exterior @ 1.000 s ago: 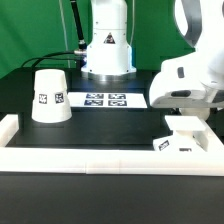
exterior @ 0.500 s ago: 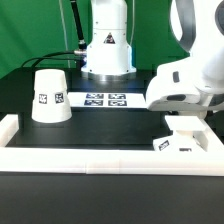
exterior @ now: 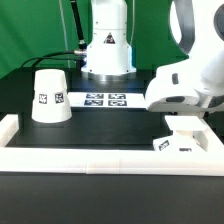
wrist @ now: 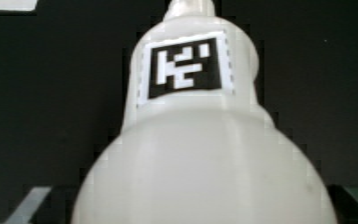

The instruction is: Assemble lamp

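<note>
The white bulb fills the wrist view, its round body close to the camera and its narrow neck with a square tag pointing away. My gripper is shut on the bulb's round body; dark fingertips show at its sides. In the exterior view my gripper hangs just behind the blocky base at the front right, and the hand hides most of the bulb. The cup-shaped shade stands mouth down at the exterior view's left.
The marker board lies flat in the middle, in front of the robot's pedestal. A long white border rail runs along the front, with raised ends at both sides.
The hand has shifted slightly toward the exterior view's left behind the base since one second ago; it has held still for the last half second.
</note>
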Robot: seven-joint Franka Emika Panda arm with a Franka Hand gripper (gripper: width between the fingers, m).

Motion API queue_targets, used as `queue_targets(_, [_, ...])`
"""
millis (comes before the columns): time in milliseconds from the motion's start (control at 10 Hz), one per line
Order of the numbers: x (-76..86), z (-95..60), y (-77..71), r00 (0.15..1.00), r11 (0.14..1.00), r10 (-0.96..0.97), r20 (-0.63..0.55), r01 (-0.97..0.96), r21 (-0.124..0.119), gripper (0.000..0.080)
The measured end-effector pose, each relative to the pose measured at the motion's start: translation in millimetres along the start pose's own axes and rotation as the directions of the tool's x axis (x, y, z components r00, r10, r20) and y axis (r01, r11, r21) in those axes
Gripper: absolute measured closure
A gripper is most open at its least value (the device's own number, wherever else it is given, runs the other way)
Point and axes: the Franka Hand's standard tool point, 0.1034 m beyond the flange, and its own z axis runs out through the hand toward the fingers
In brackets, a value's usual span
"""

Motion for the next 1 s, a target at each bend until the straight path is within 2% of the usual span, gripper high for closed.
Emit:
queue_targets(500, [0.2,-0.3,0.9,1.000,1.000,0.000,0.000,0.000,0.001,0.0220])
queue_targets(600, [2.7,-8.0,5.1,1.000,1.000,-0.022,-0.022,0.022,0.007,0.0220])
queue_targets(700, [2.1,-21.8,10.4,0.999,0.999,-0.027,-0.040,0.028,0.016,0.0220])
queue_targets(900, [-7.5,-73.7,18.5,0.998,0.999,-0.023,-0.066,0.025,0.037,0.0220])
queue_targets(1000, [-5.9,-89.1,21.2,0.996,0.999,-0.019,-0.090,0.023,0.046,0.0220])
